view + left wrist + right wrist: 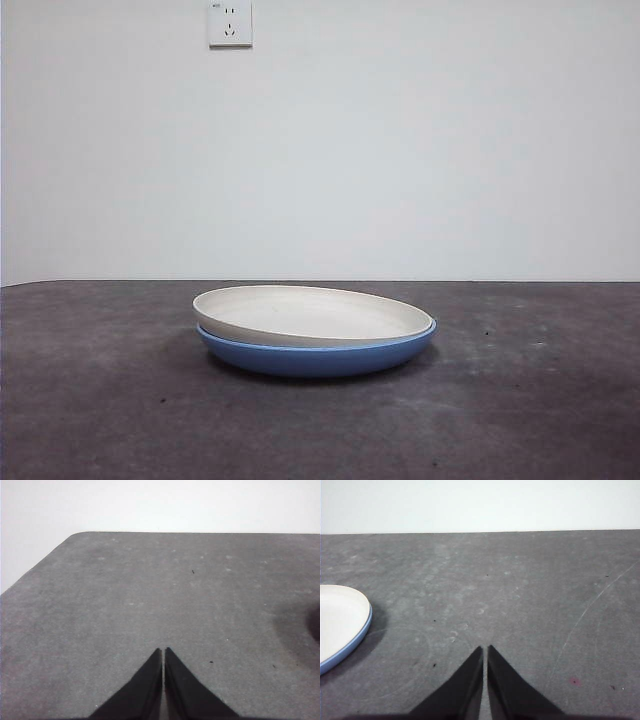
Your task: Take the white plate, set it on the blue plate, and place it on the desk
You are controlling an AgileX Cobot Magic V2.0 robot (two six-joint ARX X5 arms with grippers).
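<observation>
Grey-brown mottled tabletop (100, 400) carries the blue plate (300, 358) with the white plate (315, 315) nested in it, tilted slightly, mouth up; being round, it has no long axis. Stiff, smooth and probably breakable, it looks best pinched at the rim. Left end effector (164, 652) and right end effector (485, 650) are both closed, empty, well apart from the stack.

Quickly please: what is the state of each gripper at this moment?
Left gripper: closed, holding nothing, above the dark grey-brown matte desk.
Right gripper: closed, holding nothing, apart from the round cream white plate stacked on the glossy blue plate.
</observation>
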